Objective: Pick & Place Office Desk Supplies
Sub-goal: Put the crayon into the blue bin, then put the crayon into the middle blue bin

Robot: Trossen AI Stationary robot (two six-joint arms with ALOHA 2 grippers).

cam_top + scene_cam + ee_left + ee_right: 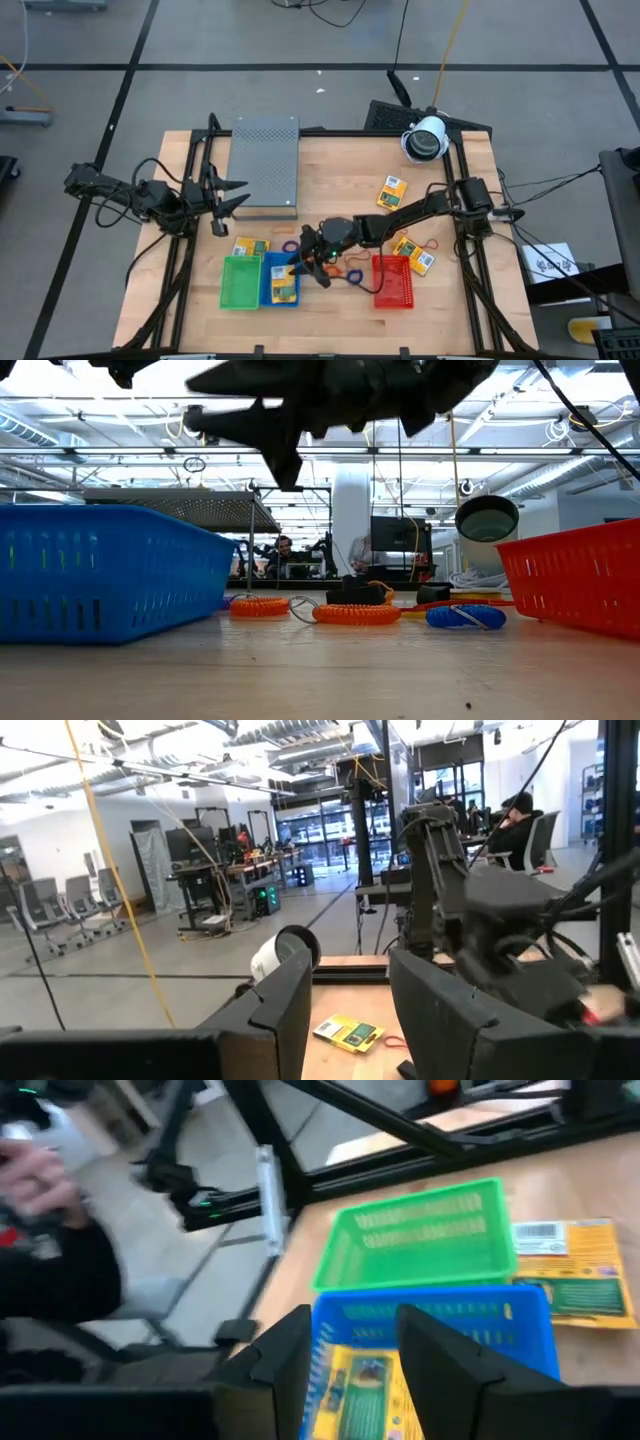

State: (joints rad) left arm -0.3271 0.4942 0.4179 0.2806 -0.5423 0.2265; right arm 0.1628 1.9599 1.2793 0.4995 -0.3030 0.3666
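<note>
Packet (365, 1380), flat, light and probably slippery, lies inside blue basket (281, 281); right claw (306, 266) hovers above it, open and empty; take it by the edges

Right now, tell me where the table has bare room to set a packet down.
Free: the near-right corner, beside the red basket; the far strip between the grey perforated box and the lone packet; the near-left corner by the green basket. Crowded: the middle, where the right gripper hovers open over the blue basket among rubber-band loops.
</note>
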